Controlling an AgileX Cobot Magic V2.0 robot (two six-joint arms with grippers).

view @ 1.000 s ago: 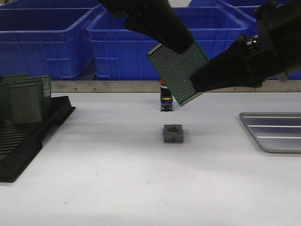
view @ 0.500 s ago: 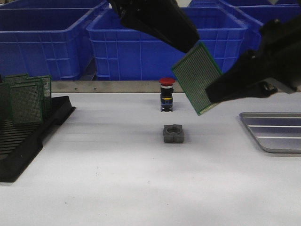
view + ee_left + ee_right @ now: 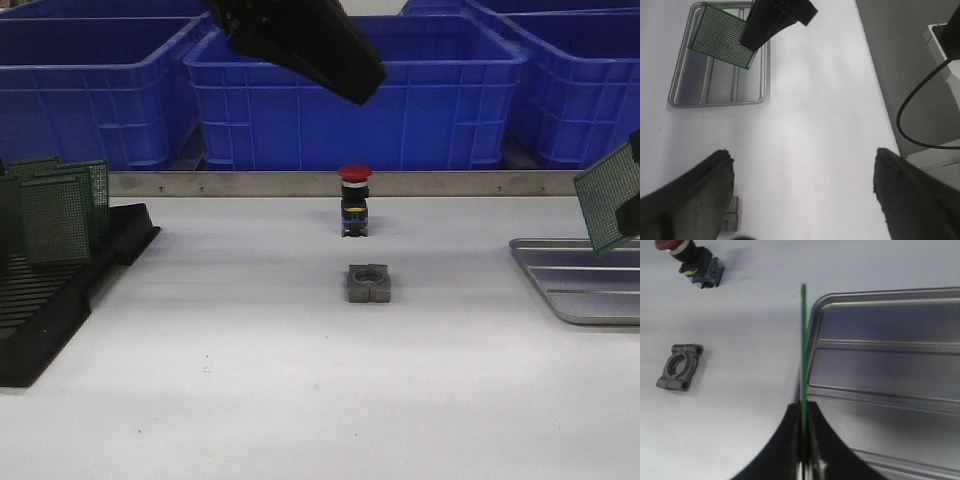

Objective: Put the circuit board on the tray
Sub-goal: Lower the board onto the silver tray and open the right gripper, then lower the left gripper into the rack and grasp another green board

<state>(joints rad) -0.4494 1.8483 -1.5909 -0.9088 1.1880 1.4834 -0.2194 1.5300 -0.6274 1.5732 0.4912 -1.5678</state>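
The circuit board (image 3: 607,210) hangs tilted on edge over the tray (image 3: 560,292); the right gripper (image 3: 803,440) pinches it; the left gripper (image 3: 802,170) gapes wide, holding nothing.

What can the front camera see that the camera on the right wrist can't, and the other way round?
Only the front view shows the black rack of spare boards, the blue bins and the left end effector hanging overhead. Only the right wrist view shows the right end effector pinching the circuit board edge-on. Both show the circuit board, the tray, the red pushbutton and the grey clamp block.
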